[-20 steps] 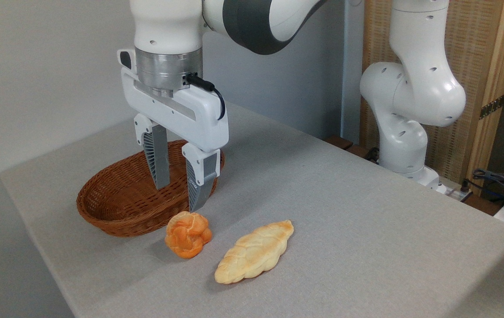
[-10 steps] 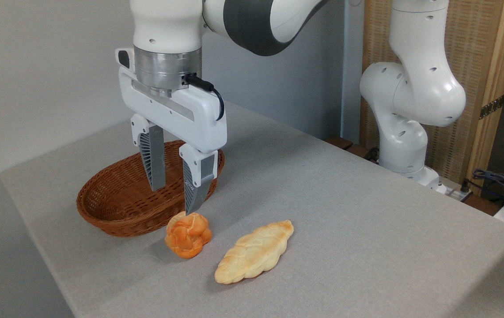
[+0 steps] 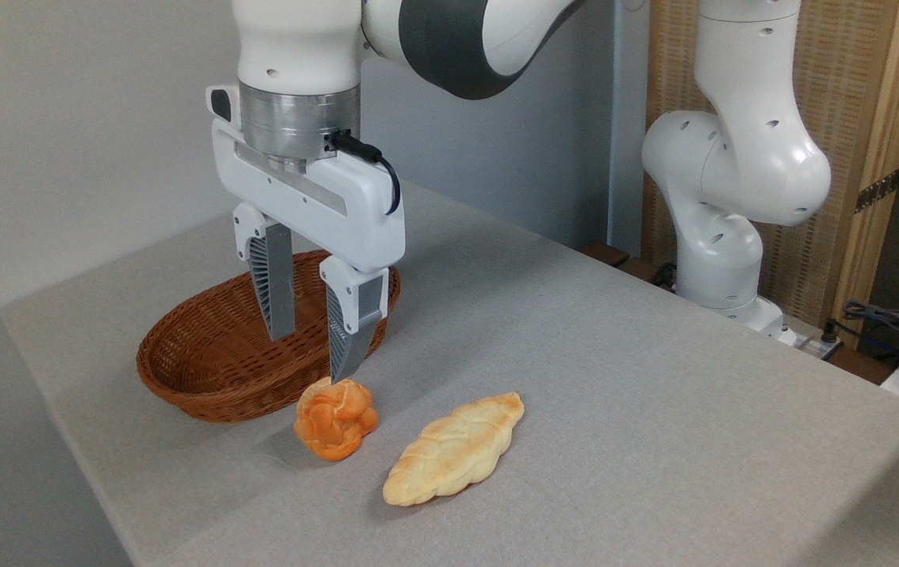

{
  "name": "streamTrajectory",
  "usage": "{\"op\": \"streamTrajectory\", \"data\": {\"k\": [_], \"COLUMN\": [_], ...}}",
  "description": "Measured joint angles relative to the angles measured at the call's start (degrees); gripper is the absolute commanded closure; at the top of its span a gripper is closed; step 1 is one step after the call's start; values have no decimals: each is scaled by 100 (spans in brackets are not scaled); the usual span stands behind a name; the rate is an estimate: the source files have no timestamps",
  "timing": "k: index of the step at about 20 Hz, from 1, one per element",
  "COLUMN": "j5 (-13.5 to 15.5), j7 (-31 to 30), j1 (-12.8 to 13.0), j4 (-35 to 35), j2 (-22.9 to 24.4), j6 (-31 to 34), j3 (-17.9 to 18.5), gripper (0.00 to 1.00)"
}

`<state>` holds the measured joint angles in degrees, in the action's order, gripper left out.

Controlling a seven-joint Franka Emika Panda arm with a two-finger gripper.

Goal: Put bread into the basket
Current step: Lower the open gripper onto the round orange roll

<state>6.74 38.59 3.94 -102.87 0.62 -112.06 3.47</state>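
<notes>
the end effector hangs released and empty, jaws apart and pointing down, above the near end of the basket. over the last second it has drifted slightly toward the tabletop's left edge; in the last half second it hardly moved at all. the bread has not shifted: it rests on the tabletop just outside the basket's near rim, close to the front edge, with the nearer fingertip just above and behind it. the pale braided loaf lies beside it, apart. judging by this, no grasp has begun; the fingers likely need to come forward over the roll and descend before closing.
</notes>
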Motion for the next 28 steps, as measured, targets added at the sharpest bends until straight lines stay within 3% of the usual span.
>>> {"op": "streamTrajectory", "data": {"k": [15, 28], "j5": [0, 0], "j7": [1, 1], "j1": [20, 117], "j4": [-11, -35], "j2": [-26, -654], "j6": [68, 105], "j3": [-28, -311], "gripper": [0, 0]}}
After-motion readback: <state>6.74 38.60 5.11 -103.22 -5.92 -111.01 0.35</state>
